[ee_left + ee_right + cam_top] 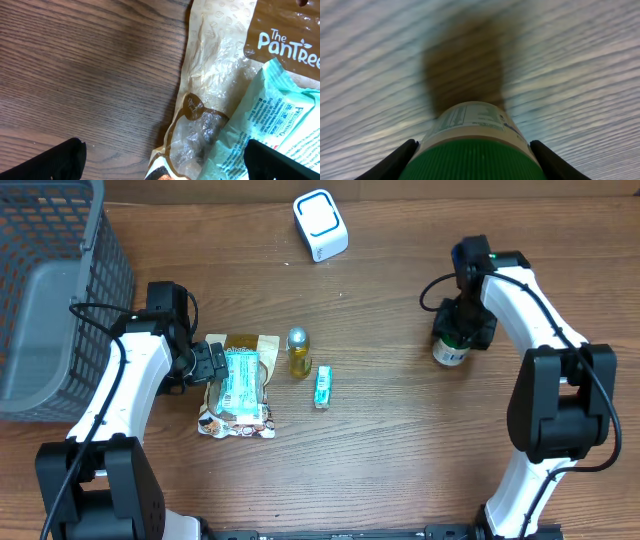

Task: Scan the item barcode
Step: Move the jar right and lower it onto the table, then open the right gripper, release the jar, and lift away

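Overhead: a wooden table (400,440), with a grey mesh basket (60,290) at the far left and a white scanner (320,225) at the far middle. At the right, the right gripper (462,328) pointing down over a green-capped bottle (450,352), jaws clasped on its top, well apart from the white scanner. Cannot tell whether the bottle stands on the table or hangs just clear of it. Left of centre, a brown snack bag (238,420) lying flat with a pale teal packet (242,378) on top of it. Just beside the bag's left edge, the left gripper (212,366), jaws spread and released. Right of the bag, an upright small bottle of yellow liquid (298,352), and near it a small teal pack (323,386) lying flat.

Left wrist: bare wood at the left, the brown snack bag (220,60) at the right with the pale teal packet (280,115) across its lower corner. Dark fingers (60,160) in the two bottom corners, far apart, one over bare wood and the other over the packet. Grasping nothing.

Right wrist: the green-capped bottle (470,120) filling the lower middle, printed label above the ribbed green cap. Dark fingers (395,162) pressed against either side of the cap. Beyond it, blurred table grain and a dark shadow.
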You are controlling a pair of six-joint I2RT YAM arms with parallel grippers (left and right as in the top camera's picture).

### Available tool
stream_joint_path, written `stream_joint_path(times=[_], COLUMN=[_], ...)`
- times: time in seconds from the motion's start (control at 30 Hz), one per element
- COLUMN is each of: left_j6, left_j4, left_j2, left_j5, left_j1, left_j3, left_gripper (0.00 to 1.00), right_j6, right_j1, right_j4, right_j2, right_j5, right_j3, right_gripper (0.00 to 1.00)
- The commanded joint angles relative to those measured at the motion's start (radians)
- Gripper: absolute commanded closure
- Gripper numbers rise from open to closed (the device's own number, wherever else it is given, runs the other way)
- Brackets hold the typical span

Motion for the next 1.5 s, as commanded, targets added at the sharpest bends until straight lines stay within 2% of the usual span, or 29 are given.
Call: stream_joint_path(times=[0.0, 0.1, 0.17, 0.37, 0.6, 0.87, 0.97, 1.1, 1.47], left_j6=[0.011, 0.011, 0.011, 0.011, 0.011, 0.011, 0.011, 0.011, 0.011], left_j4=[-0.002, -0.002, -0.002, -0.002, -0.002, -0.002, -0.002, -0.002, -0.002], left_j2=[0.004, 0.004, 0.004, 0.004, 0.004, 0.004, 0.004, 0.004, 0.004], left_j5=[0.008, 0.008, 0.008, 0.008, 0.008, 0.008, 0.008, 0.008, 0.008], left_j1=[0.002, 0.002, 0.002, 0.002, 0.002, 0.002, 0.002, 0.002, 0.002], left_j3=[0.015, 0.015, 0.015, 0.015, 0.015, 0.015, 0.015, 0.015, 0.015], left_gripper=[0.00, 0.01, 0.00, 0.01, 0.01, 0.00, 0.00, 0.00, 0.01], right_j6=[0.009, 0.008, 0.008, 0.008, -0.004, -0.007, -0.015, -0.099, -0.090], right_j1=[-0.019, -0.026, -0.026, -0.026, -0.026, -0.024, -0.001, 0.046, 0.220], right_j4=[0.005, 0.005, 0.009, 0.018, 0.016, -0.072, -0.103, -0.110, -0.116], right_j2=[-0.021, -0.021, -0.021, -0.021, -0.022, -0.035, -0.036, -0.036, -0.036], right_j5=[0.006, 0.006, 0.006, 0.006, 0.018, 0.035, -0.024, -0.157, -0.295], right_j3=[-0.018, -0.027, -0.034, -0.055, -0.034, 0.171, 0.226, 0.230, 0.229], right_gripper=[0.76, 0.61, 0.45, 0.19, 0.17, 0.16, 0.20, 0.24, 0.26])
